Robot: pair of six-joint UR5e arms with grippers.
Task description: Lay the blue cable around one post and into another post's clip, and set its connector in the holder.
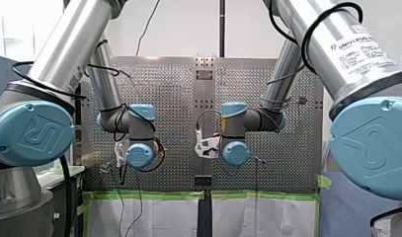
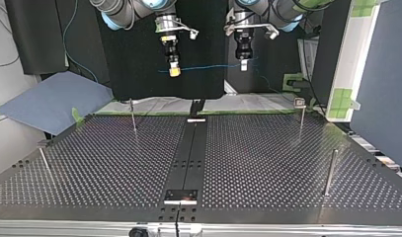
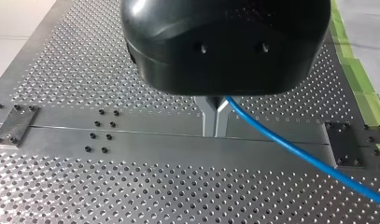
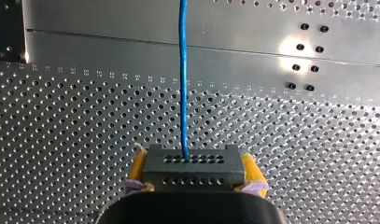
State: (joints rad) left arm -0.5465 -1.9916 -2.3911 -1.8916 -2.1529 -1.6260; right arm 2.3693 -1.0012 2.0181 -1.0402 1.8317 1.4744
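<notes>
Blue cable [image 2: 208, 67], thin and round, is held in the air above the perforated metal table [image 2: 267, 163], stretched nearly level between the two grippers; it is well apart from every post. The top view is read from left to right. A thin metal post [image 2: 44, 164] is seen leaning near the table's left edge; a second thin metal post [image 2: 133, 117] is set further back. Above and behind it the right arm's gripper [image 2: 174, 73], fitted with yellow pads, is pointed down; in the right wrist view its pads are closed on a dark grey connector block [image 4: 192, 170] with rows of small holes, from which the cable is led straight ahead. Next the left arm's black gripper [image 2: 243, 65] is found; in the left wrist view its metal fingers [image 3: 209, 119] are pinched together on the cable, which is led out to one side of them. Further right, a thin post [image 2: 301, 123] carrying a small clip [image 2: 300, 102] at its top is set near the far edge; a thicker metal rod [image 2: 329, 173] is set nearer the camera.
</notes>
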